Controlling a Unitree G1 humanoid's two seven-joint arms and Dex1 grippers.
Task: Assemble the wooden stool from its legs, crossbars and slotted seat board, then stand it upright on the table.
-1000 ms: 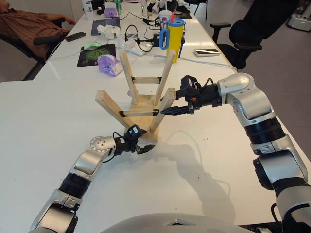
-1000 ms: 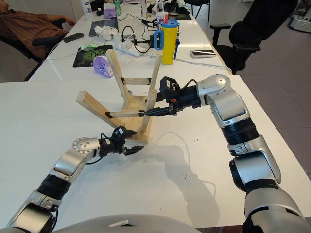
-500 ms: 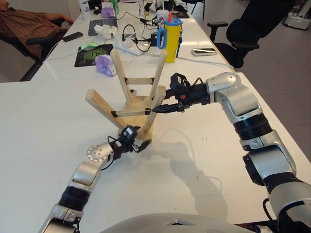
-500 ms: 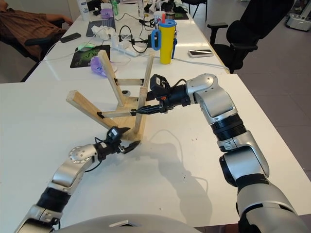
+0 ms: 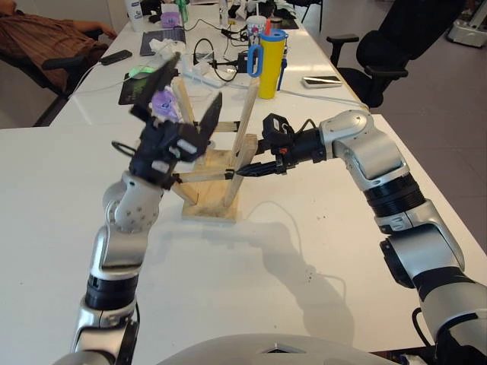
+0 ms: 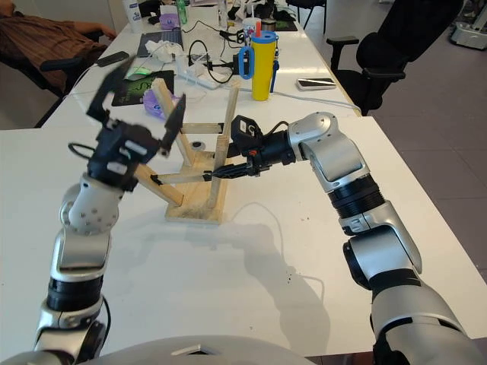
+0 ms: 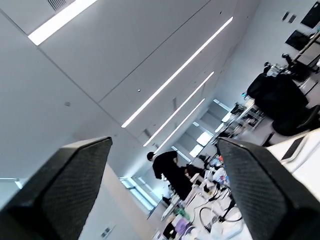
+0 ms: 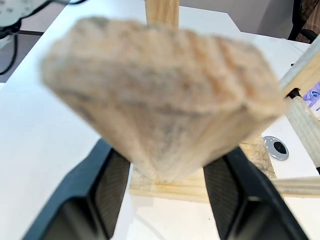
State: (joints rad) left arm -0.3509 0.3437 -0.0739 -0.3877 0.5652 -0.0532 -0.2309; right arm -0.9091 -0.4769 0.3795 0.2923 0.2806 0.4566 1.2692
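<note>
The wooden stool stands upside down on the white table, its seat board on the tabletop and its legs pointing up, joined by crossbars. My right gripper is at the near right leg, shut on it; in the right wrist view the leg's end sits between the fingers. My left gripper is raised well above the table in front of the stool, open wide and holding nothing, its fingers pointing up toward the ceiling. It hides the stool's left legs.
Behind the stool stand a yellow bottle with a blue handle, a purple object, a dark mouse pad, cables and a phone. A black office chair is off the table's far right. A cable grommet lies by the seat board.
My left arm swung up from the table beside the seat board to high in front of the stool, gripper spread wide. The stool stayed on its seat. The right gripper stayed at the leg.
</note>
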